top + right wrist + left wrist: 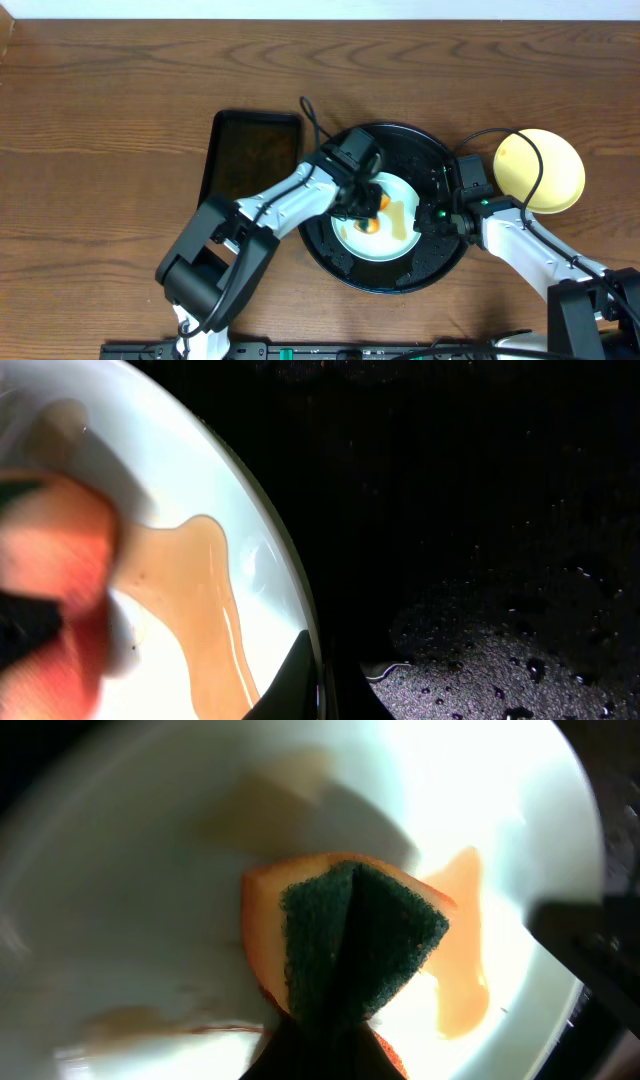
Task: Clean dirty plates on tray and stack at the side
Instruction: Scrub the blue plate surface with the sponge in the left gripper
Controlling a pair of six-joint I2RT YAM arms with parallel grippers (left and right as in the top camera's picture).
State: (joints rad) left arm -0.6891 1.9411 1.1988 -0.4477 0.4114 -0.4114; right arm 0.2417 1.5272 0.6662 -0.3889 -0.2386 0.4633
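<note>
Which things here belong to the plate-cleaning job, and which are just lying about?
Job in hand:
- sauce-streaked pale plate
- round black tray under it
- orange-and-green sponge pressed on that plate
- yellow plate, off the tray on the table

Lying about:
- rectangular black tray, left of the round one

1. Overhead view: I can read no text, number, label, brand or sign anywhere in the frame.
2. My wrist views: the plate [130,890], the sponge and the wet black tray fill the frames, close and partly blurred, with no writing I can make out.
</note>
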